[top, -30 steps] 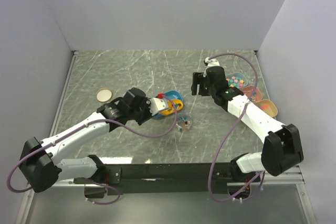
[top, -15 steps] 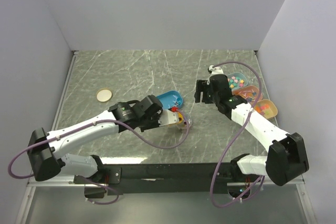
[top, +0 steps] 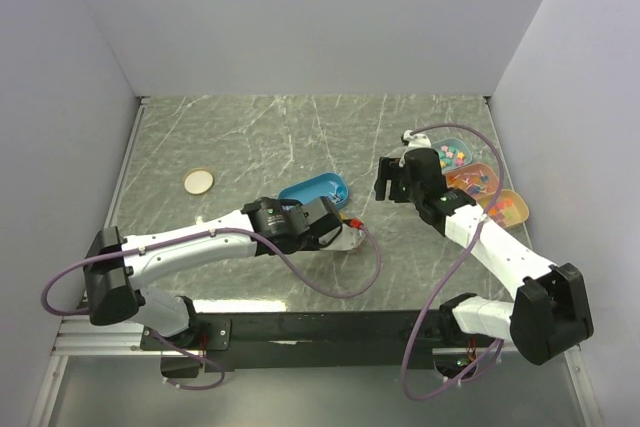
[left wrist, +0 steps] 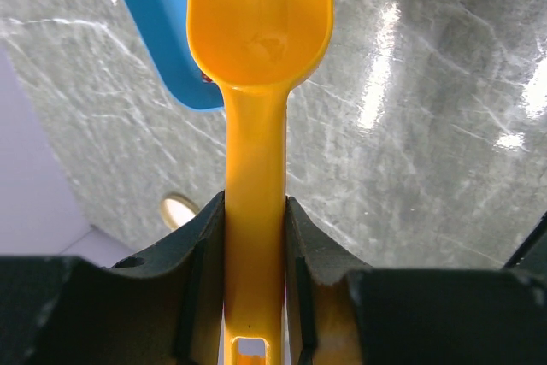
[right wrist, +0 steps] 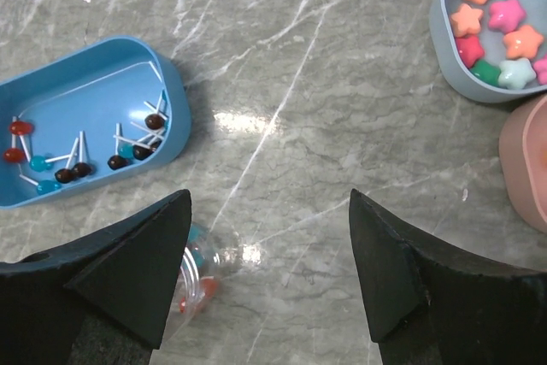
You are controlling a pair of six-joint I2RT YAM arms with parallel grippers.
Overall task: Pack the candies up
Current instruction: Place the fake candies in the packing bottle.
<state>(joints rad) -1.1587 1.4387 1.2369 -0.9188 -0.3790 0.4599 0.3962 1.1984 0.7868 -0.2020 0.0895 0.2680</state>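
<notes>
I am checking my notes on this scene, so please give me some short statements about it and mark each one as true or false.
1. The left gripper is shut on the yellow scoop. True.
2. The blue tray holds candies on white sticks. True.
3. The scoop is full of candies. False: its bowl looks empty.
4. The right gripper holds the clear jar. False: it is open and holds nothing.
5. The star-shaped sweets lie in the blue tray. False: they lie in a grey bowl.
</notes>
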